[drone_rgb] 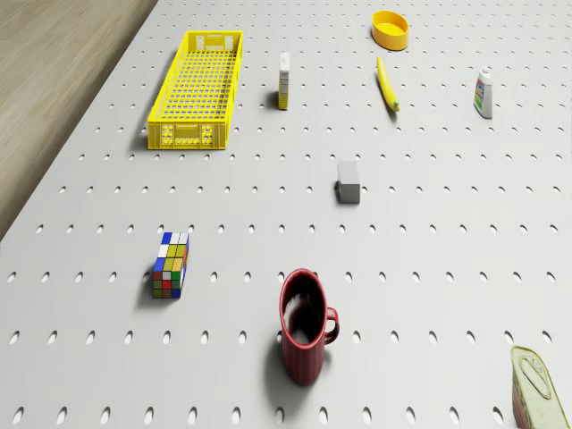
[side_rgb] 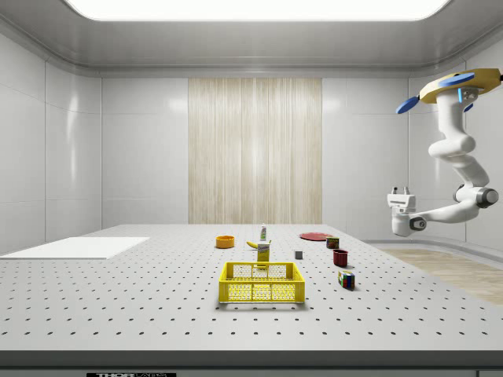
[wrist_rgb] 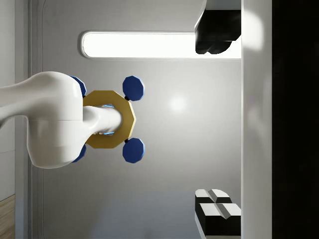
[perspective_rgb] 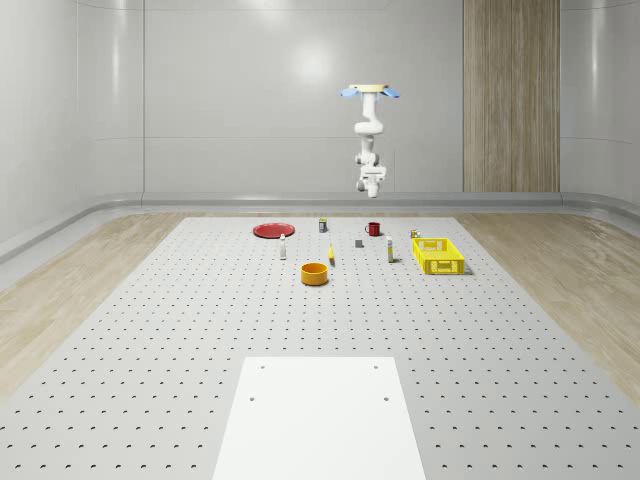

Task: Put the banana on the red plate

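Whole-scene view: your drone (perspective_rgb: pixel 368 91) hovers high up beyond the mug (perspective_rgb: pixel 373 229), arm hanging below it; the banana (perspective_rgb: pixel 331 256) lies on the table between the orange bowl (perspective_rgb: pixel 315 273) and the mug, well apart from the red plate (perspective_rgb: pixel 272 230). Side view: the gripper (side_rgb: pixel 402 191) points upward, off to the right of the mug, holding nothing. Wrist view: you see two fingertips (wrist_rgb: pixel 218 206) spread wide apart, empty, facing the drone's underside.
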{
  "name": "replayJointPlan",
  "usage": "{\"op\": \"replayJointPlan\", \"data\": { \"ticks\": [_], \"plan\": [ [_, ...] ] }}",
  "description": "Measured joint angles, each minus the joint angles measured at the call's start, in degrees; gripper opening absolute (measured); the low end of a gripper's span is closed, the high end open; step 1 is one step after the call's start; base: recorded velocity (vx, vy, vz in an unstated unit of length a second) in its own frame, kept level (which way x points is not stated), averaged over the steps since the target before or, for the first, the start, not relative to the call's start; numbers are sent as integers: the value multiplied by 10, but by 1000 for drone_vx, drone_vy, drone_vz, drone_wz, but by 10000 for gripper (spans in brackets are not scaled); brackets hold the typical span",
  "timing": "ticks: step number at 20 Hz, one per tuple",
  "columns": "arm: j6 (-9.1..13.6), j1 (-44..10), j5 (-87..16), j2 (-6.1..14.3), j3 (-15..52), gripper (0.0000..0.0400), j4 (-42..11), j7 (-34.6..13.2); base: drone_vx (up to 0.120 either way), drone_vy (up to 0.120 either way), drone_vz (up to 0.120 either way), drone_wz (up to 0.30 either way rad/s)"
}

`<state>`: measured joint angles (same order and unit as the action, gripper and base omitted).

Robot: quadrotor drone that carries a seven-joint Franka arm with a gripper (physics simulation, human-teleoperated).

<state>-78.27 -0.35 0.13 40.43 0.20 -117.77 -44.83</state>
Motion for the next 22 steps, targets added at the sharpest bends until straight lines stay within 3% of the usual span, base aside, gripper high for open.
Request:
{"op": "replayJointPlan", "data": {
  "ticks": [7,22],
  "plan": [
    [2,-1,0,-2,0,400,7,0,6,-120,0,0],
    [-3,-2,-1,2,2,400,5,1,120,-120,0,0]
  ]
}}
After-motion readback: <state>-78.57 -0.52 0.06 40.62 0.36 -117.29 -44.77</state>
